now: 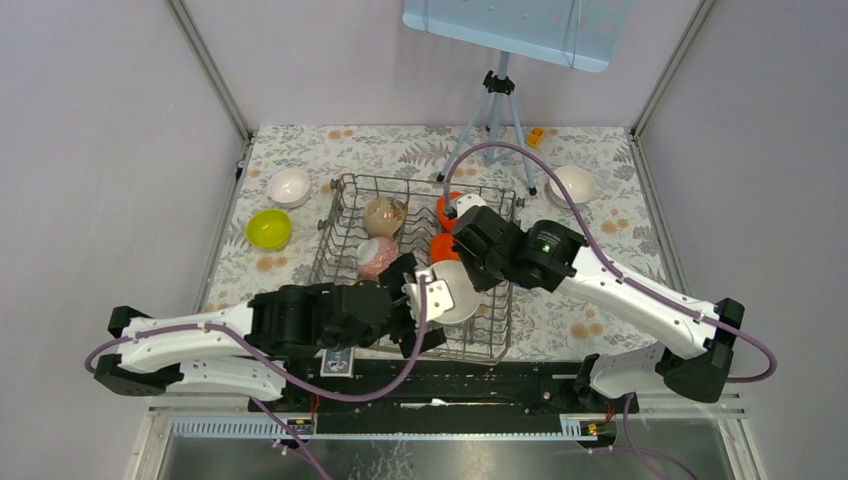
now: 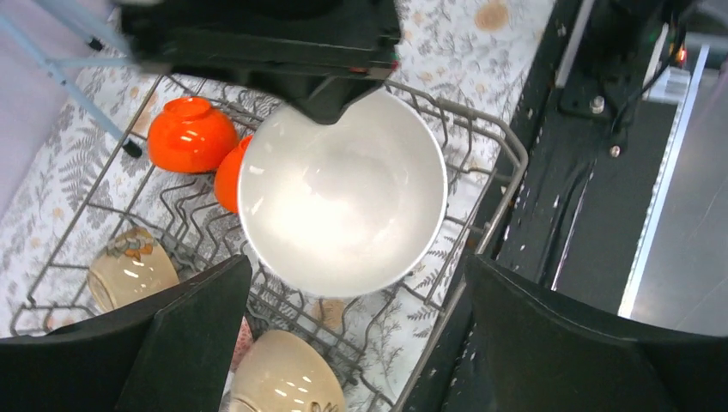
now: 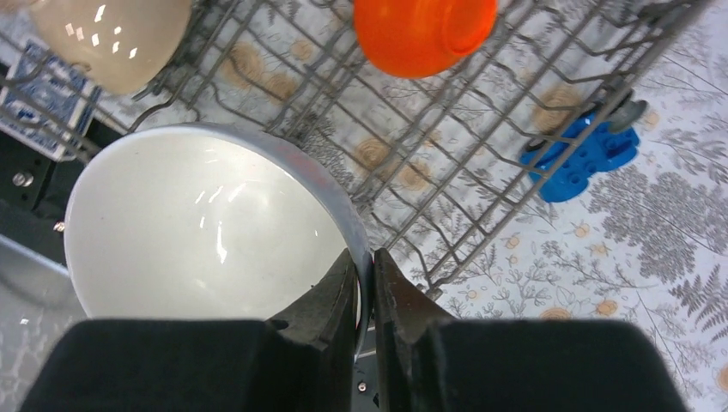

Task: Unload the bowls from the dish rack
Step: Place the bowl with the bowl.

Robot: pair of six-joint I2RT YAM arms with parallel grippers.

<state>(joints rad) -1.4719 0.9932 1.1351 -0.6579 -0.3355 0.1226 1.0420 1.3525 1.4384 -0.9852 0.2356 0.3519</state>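
Right fingers (image 3: pixel 402 302) on white bowl (image 3: pixel 197 232) rim, over dish rack (image 1: pixel 400 178).

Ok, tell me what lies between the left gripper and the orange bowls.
The white bowl, pinched at its rim by the right gripper; the left wrist view shows it.

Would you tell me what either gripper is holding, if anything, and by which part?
The right gripper pinches the white bowl by its rim; the left gripper stands open, holding nothing.
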